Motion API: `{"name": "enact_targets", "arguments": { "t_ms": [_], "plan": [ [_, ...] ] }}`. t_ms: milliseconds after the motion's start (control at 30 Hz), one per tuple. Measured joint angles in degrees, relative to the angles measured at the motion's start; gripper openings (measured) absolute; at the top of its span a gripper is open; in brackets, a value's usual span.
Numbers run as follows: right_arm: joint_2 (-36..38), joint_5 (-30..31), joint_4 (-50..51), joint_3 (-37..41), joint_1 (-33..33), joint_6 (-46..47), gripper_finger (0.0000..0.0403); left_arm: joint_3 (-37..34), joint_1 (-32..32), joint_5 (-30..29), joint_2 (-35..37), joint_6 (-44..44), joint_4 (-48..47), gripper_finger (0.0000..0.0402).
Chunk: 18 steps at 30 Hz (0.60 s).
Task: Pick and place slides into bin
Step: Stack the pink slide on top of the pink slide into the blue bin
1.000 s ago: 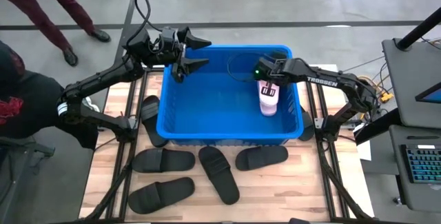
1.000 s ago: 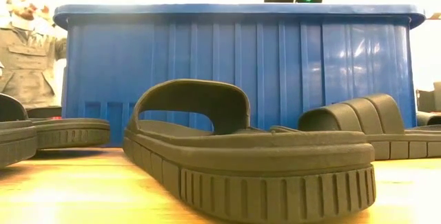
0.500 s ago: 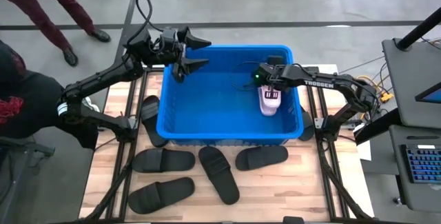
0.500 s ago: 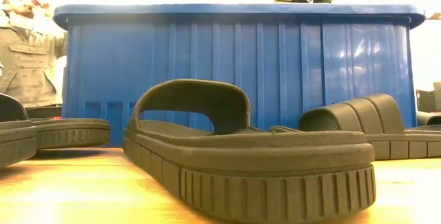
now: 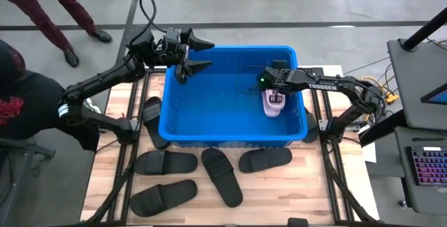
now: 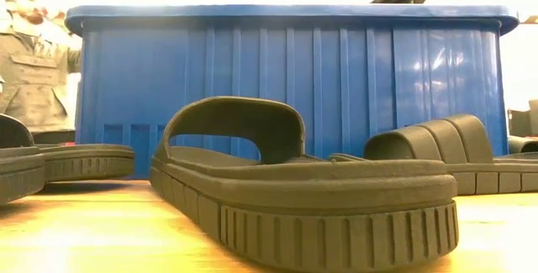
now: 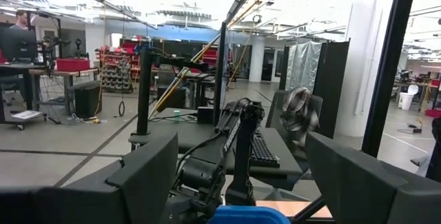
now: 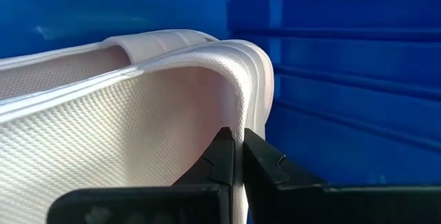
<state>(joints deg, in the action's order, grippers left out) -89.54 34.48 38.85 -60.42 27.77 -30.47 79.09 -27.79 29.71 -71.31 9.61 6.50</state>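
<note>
My right gripper (image 5: 274, 96) has come down a touch deeper into the big bright blue ribbed plastic bin (image 5: 174, 115) since a second ago, and the pale pink wide-strap slide (image 5: 272, 105) has dropped with it, close against the bin's right wall! Fingers are clamped tight on the edge of that pink strap; in the right wrist view my two dark tips (image 8: 224, 156) pinch the white woven fabric (image 8: 131, 134), with the blue ribbed wall (image 8: 331, 79) just behind. My left gripper (image 5: 190, 54) hovers above the bin's far left corner, jaws spread wide, nothing between them; the left wrist view looks out past my dark fingers (image 7: 148, 176) into the room. Out on the wooden table (image 5: 279, 192), matte black slides wait: one (image 5: 152, 120) just beside the bin's left wall, three in front of it, (image 5: 165, 162), (image 5: 221, 176) and (image 5: 265, 158), and a fifth black one (image 5: 163, 195) nearer the front edge. Low view, the nearest black slide (image 6: 303, 193) fills the foreground before the blue wall (image 6: 286, 80)
</note>
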Motion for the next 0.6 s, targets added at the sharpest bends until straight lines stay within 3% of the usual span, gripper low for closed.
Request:
{"name": "enact_targets", "arguments": {
  "t_ms": [267, 600],
  "plan": [
    [0.0, -0.3, 0.4, -0.6, 0.0, -0.2, 0.0021, 0.0, 0.0, 0.0, 0.0, 0.0, 0.0, 0.0302],
    [-0.2, -0.9, 5.3, -2.9, 0.0, -0.2, 0.0078, 0.0, 0.0, 0.0, 0.0, 0.0, 0.0, 0.0302]
  ]
}}
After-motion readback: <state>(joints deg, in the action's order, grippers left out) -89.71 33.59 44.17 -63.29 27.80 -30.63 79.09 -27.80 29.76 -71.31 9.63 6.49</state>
